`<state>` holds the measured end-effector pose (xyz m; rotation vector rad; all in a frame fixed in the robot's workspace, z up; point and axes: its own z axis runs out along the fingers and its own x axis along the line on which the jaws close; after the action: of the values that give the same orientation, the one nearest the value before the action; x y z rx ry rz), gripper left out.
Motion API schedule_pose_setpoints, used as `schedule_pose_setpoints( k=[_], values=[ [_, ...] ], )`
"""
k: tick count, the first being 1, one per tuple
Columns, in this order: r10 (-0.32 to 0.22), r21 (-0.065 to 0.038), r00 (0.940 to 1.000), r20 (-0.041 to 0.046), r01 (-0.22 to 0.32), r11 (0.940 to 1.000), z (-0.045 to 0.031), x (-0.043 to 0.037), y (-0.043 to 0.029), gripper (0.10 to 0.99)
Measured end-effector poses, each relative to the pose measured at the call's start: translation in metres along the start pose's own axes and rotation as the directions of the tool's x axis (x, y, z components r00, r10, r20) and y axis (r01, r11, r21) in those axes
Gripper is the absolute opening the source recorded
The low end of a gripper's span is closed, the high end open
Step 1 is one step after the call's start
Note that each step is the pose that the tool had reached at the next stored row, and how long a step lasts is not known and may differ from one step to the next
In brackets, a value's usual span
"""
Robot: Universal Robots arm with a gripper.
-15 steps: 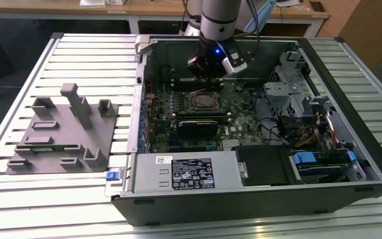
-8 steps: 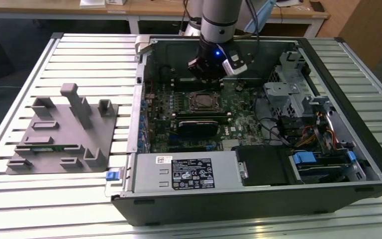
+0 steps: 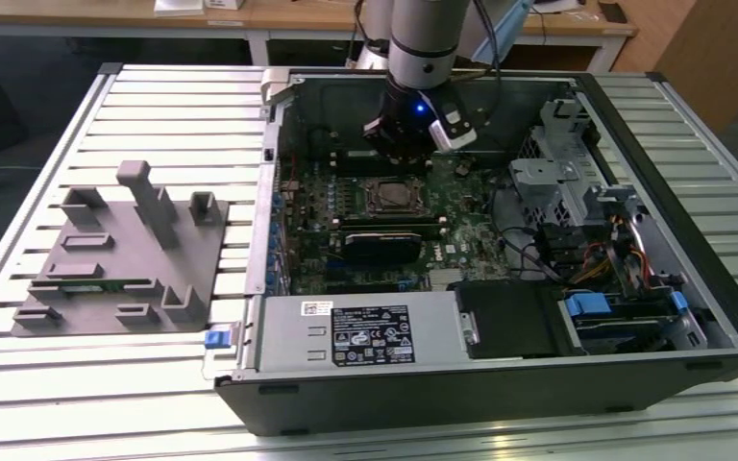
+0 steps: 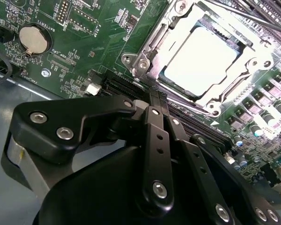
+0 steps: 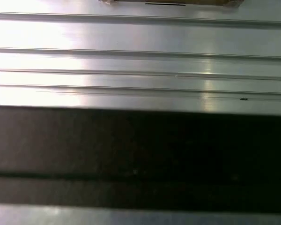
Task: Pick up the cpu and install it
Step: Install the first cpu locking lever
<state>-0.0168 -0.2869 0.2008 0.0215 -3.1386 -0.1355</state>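
Note:
The cpu (image 4: 201, 61), a flat square chip with a silvery-white top, lies in the motherboard socket (image 4: 145, 56), with the metal frame around its edges. In the exterior view the socket (image 3: 392, 197) sits in the middle of the green board inside the open computer case. My gripper (image 3: 404, 154) hangs above the board just beyond the socket, toward the case's far wall. In the second wrist view its black fingers (image 4: 152, 117) lie close together and the gripper (image 4: 155, 101) is shut, holding nothing and apart from the chip.
A grey plastic fixture (image 3: 126, 250) with upright blocks stands on the slatted table (image 3: 36, 384) at the exterior view's left. The case holds a power supply (image 3: 356, 331), a drive cage (image 3: 575, 192) and cables. A coin battery (image 4: 33, 38) sits on the board.

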Motion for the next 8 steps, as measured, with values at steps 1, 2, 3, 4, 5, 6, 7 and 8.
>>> schedule_pose_setpoints(
  k=[1,2,3,4,5,6,7,8],
  values=[
    [0.0,0.0,1.0,0.0,0.0,1.0,0.0,0.0,0.0,0.106],
    [0.0,0.0,1.0,0.0001,0.0,1.0,-0.0006,0.0,0.0001,0.106],
    [0.0,0.0,1.0,0.0002,0.0,1.0,-0.0015,0.0,0.0002,0.106],
    [0.0,0.0,1.0,0.0002,0.0,1.0,-0.0031,0.0,0.0003,0.106],
    [0.0,0.0,1.0,0.0003,0.0,1.0,-0.0032,0.0,0.0004,0.106],
    [0.0,0.0,1.0,0.0004,0.0,1.0,-0.0032,-0.0001,0.0004,0.106],
    [0.0,0.003,1.0,0.0003,0.0,1.0,-0.0029,-0.0001,0.0004,0.106],
    [0.0,0.008,1.0,0.0001,0.0,1.0,-0.0023,-0.0001,0.0003,0.106]
  ],
)
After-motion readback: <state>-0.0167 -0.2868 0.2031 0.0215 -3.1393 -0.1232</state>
